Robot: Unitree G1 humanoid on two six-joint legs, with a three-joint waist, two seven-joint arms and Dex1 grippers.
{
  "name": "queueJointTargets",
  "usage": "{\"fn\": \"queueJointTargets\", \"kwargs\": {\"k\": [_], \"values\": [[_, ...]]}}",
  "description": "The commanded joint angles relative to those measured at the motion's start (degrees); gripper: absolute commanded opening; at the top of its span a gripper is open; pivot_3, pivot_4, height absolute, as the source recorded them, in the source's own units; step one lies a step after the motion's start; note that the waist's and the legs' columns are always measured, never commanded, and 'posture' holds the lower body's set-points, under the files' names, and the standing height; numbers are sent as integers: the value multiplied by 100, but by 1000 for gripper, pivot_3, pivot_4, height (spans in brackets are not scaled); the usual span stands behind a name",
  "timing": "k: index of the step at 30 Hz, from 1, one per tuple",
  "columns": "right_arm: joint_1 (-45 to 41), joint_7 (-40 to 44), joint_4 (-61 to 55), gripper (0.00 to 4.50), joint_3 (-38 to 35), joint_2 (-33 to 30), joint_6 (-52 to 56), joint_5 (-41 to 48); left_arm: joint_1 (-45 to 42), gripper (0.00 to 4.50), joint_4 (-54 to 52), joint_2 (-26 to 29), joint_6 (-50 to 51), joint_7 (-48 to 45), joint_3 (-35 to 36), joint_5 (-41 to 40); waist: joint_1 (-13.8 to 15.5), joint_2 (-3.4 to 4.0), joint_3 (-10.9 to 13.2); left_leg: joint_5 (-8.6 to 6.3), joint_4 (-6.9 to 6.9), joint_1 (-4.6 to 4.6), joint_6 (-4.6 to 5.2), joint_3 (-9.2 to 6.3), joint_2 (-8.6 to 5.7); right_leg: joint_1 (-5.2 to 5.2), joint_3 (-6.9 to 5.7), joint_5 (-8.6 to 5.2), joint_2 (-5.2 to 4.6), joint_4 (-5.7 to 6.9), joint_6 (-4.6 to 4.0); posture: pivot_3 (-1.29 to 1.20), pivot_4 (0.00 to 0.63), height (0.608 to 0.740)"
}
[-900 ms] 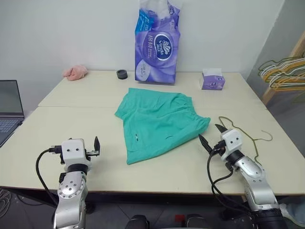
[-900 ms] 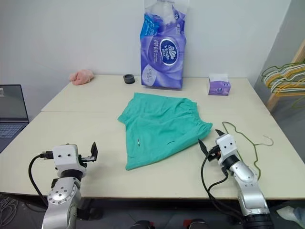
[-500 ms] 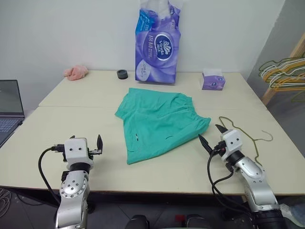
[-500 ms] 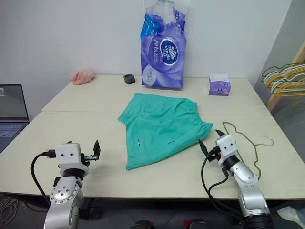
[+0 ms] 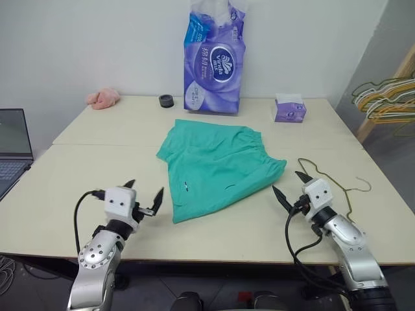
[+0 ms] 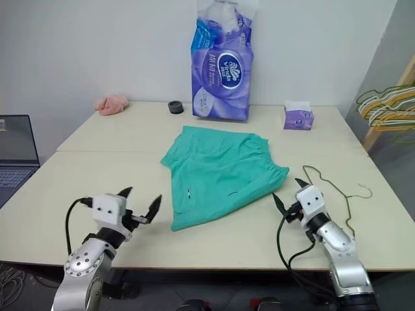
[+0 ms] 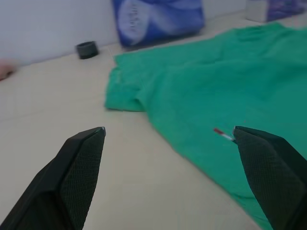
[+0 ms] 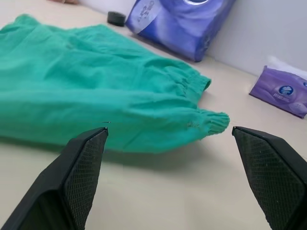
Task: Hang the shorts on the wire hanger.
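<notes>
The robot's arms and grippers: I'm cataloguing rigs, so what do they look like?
Both arms are silver-grey metal with round joint housings. Each ends in a white boxy wrist block carrying two black pointed fingers, textured on the inner faces. The left gripper and the right gripper look alike. A loose black cable loops from each wrist block down along the forearm.

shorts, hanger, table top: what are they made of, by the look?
Shorts: soft woven fabric, matte teal; it wrinkles and the waistband is gathered. Hanger: thin bent wire, dull olive-grey, probably coated metal; too fine to tell more. Table: smooth, matte cream board, likely laminate, with a seam between two panels.
</notes>
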Motion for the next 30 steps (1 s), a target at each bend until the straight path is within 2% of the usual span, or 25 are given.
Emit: {"fn": "queueJointTargets", "kwargs": {"k": [1, 4, 8, 15, 18, 24, 27, 30], "values": [[-19, 652, -431, 4438, 134, -415, -329, 61, -164, 4500, -348, 709, 187, -1183, -683, -12, -22, 8, 5, 0, -1, -1, 0, 0, 1, -1, -1, 0, 1, 0, 0, -12, 0, 740], [86, 1310, -619, 4438, 388, -1008, -765, -95, -511, 4500, -249, 1114, 349, -1565, -1024, 143, -53, 14, 9, 0, -1, 0, 1, 0, 2, 0, -3, -3, 1, 1, -3, -26, 0, 740], [135, 1602, -763, 4438, 465, -1323, -898, -92, -897, 4500, 47, 1289, 354, -1640, -1406, 573, -146, 13, 7, 0, -2, 2, 1, -2, 6, 2, -5, -4, 3, 0, -3, -46, 0, 740], [-11, 1507, -882, 4438, 491, -1290, -969, -250, -1242, 4500, 642, 1202, 279, -1593, -1902, 1162, -205, 13, 6, -1, -2, 1, 2, -6, 7, -1, -4, -4, 3, 1, -3, -78, 0, 740], [-149, 1375, -763, 4500, 526, -1289, -1141, -527, -1297, 3944, 778, 1192, 274, -1534, -1860, 1233, -223, 17, 2, -1, -1, 2, 2, -6, 6, 2, -5, -4, 2, 1, -3, -79, 0, 740], [-639, 1107, -131, 4500, 702, -1325, -1673, -1253, -1486, 2144, 1089, 1204, 161, -1346, -1659, 1313, -271, 17, 2, -1, -1, 3, 1, -7, 6, 3, -6, -4, 2, 2, -3, -79, 0, 740], [-1476, 620, 930, 4500, 1186, -1341, -1953, -2455, -1629, 1225, 1186, 1219, 166, -1321, -1372, 1095, -321, 17, 3, -1, -1, 6, 2, -8, 6, 2, -6, -4, 3, 4, -4, -77, 0, 740], [-2173, 197, 1700, 4500, 1520, -1227, -2157, -3068, -1772, 307, 1224, 1228, 174, -1348, -1175, 963, -379, 18, 4, 0, -2, 5, 1, -9, 6, -3, -6, -4, 4, 8, -6, -66, 0, 740]]}}
